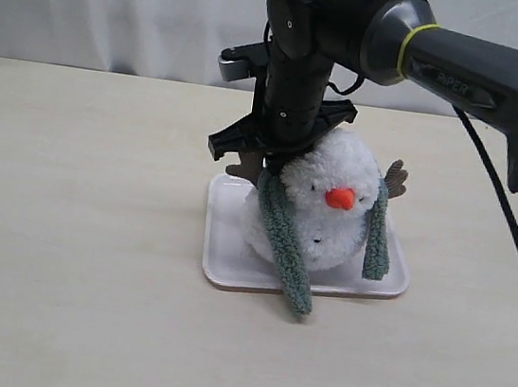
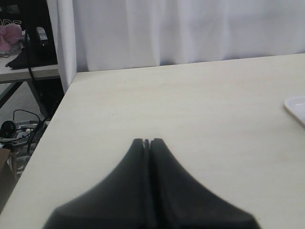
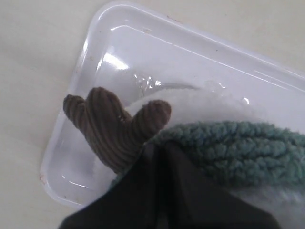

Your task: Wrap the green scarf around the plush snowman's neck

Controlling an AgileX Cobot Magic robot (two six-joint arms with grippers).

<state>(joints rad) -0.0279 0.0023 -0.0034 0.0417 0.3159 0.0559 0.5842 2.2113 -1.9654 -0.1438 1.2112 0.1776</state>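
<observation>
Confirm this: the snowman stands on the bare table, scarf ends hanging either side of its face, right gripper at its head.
Not quite: a white tray lies between the plush snowman and the table; the exterior view shows it. The green scarf and right gripper are as stated.

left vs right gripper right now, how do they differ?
Place: the left gripper hangs over bare table, off the tray; the right gripper is down at the neck of the plush snowman.
Contact: the left gripper touches nothing; the right gripper sits against the green scarf beside the brown twig arm, though whether it pinches the scarf cannot be told.
Shared: both have their jaws shut.
</observation>
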